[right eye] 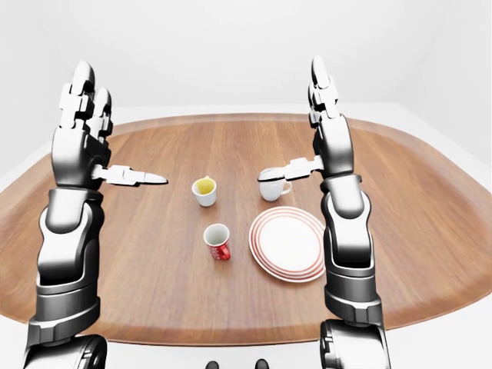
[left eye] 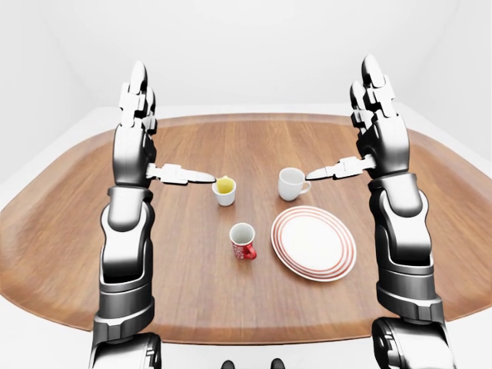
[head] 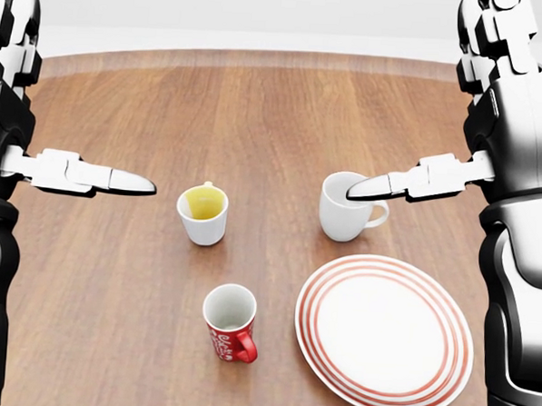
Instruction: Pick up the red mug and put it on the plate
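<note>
The red mug point(head: 230, 324) stands upright on the wooden table point(left eye: 69, 231), low in the head view, its handle toward the bottom right. The white plate with red rings point(head: 382, 334) lies just to its right and has nothing on it. My left hand point(left eye: 154, 146) is raised above the table's left side, open, fingers pointing up and thumb pointing inward. My right hand point(left eye: 361, 142) mirrors it on the right, open, with its thumb over the white mug. Both hands are empty and well above the red mug.
A white mug point(head: 346, 207) stands above the plate in the head view. A white cup with a yellow inside point(head: 203, 214) stands above and left of the red mug. The oval table has a white surround and a white wall behind it.
</note>
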`<state>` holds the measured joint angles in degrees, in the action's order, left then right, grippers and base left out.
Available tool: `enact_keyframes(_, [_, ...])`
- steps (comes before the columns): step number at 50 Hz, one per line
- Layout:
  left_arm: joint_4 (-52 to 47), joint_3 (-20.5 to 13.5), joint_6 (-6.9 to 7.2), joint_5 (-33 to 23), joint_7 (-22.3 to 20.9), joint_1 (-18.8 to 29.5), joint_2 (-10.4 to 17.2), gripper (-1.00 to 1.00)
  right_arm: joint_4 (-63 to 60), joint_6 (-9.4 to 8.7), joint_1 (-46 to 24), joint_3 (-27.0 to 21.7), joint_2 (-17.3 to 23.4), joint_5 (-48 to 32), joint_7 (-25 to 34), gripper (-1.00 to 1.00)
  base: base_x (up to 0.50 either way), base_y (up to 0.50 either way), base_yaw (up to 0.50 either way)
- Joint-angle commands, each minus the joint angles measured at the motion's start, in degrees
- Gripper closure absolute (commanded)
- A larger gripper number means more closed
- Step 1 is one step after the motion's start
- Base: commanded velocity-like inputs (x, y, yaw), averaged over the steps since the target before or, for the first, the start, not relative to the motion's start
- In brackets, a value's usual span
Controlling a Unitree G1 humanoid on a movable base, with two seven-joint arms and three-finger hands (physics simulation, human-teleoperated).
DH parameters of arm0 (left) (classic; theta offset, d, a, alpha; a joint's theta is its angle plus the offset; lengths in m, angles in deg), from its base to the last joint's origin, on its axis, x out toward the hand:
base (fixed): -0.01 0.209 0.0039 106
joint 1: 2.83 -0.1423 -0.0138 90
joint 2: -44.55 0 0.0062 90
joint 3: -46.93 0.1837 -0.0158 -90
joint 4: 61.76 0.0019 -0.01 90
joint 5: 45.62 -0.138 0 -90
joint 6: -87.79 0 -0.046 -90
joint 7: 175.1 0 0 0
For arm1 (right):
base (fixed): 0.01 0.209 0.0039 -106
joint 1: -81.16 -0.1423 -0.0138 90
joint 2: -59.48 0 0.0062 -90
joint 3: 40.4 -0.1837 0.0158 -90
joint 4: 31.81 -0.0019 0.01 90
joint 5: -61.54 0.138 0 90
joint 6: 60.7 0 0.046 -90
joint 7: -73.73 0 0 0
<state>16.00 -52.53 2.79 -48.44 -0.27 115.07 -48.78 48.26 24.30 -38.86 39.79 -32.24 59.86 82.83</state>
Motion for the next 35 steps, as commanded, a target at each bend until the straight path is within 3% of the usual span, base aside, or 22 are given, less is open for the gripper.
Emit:
enact_keyframes(1, [0.29, 0.29, 0.00, 0.02, 0.19, -0.20, -0.32, -1.00, 0.08, 0.00, 0.28, 0.03, -0.03, -0.03, 0.10, -1.00, 0.18, 0.00, 0.00])
enact_keyframes(35, [0.11, -0.45, 0.00, 0.47, -0.09, -0.97, 0.15, -1.00, 2.12, 0.00, -1.03, 3.25, -0.92, -6.58, 4.17, -1.00, 0.04, 0.00, 0.00])
